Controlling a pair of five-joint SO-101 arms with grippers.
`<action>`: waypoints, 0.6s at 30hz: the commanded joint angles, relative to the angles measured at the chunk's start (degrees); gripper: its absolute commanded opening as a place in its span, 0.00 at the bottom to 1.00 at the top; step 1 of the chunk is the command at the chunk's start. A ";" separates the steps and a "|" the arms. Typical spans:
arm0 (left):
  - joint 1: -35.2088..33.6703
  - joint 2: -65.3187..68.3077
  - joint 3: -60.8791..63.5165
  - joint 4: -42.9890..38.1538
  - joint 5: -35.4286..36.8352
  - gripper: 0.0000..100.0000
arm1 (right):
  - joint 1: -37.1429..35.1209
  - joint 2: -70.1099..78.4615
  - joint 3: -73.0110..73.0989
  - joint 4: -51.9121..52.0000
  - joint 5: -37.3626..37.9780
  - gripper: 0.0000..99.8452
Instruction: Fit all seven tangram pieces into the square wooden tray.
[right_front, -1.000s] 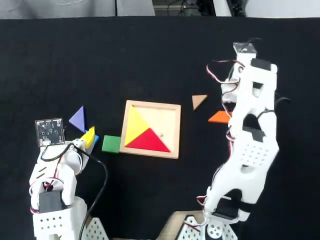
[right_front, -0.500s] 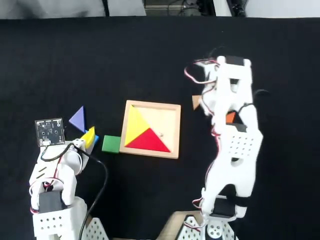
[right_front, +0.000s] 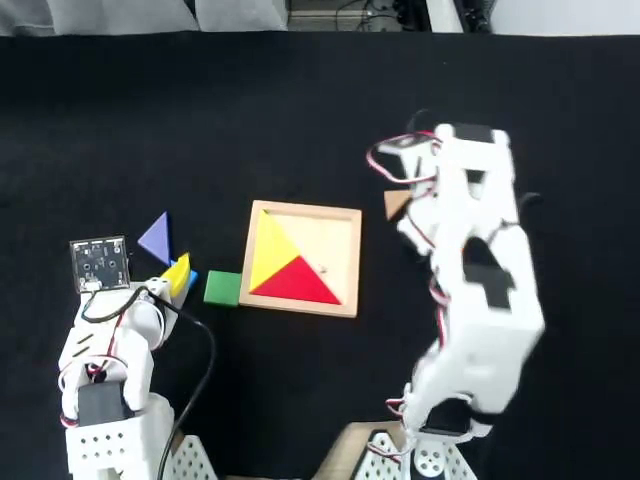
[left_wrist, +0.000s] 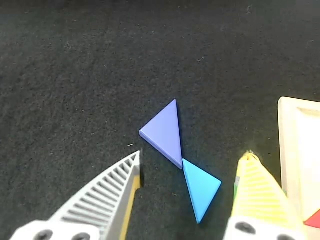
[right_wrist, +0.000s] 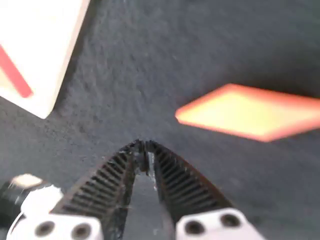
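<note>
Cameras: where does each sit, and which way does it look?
High view: fixed above, looking down on the table, the tray and both arms.
Left wrist view: on the left arm's wrist, looking down past the open left gripper at the purple triangle and blue triangle.
Right wrist view: on the right arm's wrist, looking down past the shut right gripper at the orange piece.
Shared: all three show the tray; high and left wrist views share the purple triangle.

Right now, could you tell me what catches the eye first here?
The white right arm looms over the table right of the wooden tray, which holds a yellow triangle and a red triangle. The left gripper, open, hangs above a purple triangle and a blue triangle touching corner to corner.
</note>
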 joint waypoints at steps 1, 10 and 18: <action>-0.22 -0.62 0.92 0.26 -0.35 0.30 | 4.92 -17.27 9.01 -7.12 0.35 0.01; -0.13 -0.62 0.92 0.26 -0.35 0.30 | 15.30 -7.78 11.21 -18.37 -4.92 0.01; -0.13 -0.62 0.92 0.26 -0.35 0.30 | 15.56 7.43 -0.31 -18.55 -5.27 0.01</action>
